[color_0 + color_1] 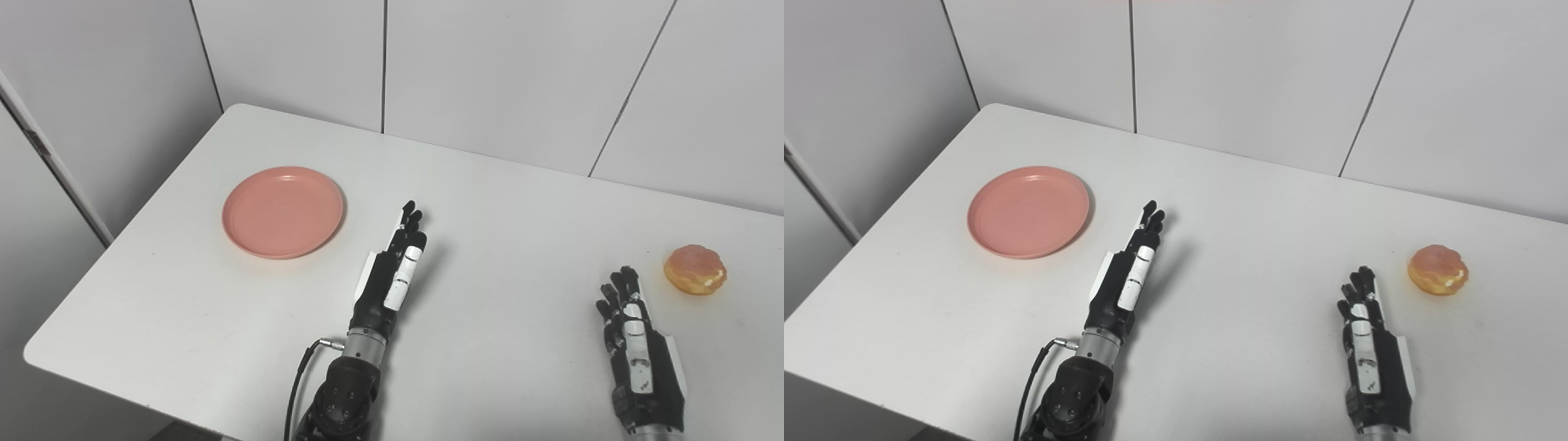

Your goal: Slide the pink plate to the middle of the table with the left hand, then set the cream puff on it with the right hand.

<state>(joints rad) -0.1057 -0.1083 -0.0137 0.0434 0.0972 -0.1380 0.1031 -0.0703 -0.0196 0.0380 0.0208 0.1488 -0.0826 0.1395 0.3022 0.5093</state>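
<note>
The pink plate [282, 211] lies flat and empty on the left part of the white table [502, 202]. My left hand [392, 269] is open with fingers straight, held edge-up above the table to the right of the plate, apart from it. The cream puff [695, 269], golden with a pale cream edge, sits on the table at the far right. My right hand [634, 334] is open and empty, fingers pointing away, a little to the left of and nearer than the cream puff, not touching it.
White wall panels [490, 73] stand behind the table's far edge. The table's left edge [153, 202] runs close to the plate, with a grey gap beyond it. A black cable [300, 380] loops by my left wrist.
</note>
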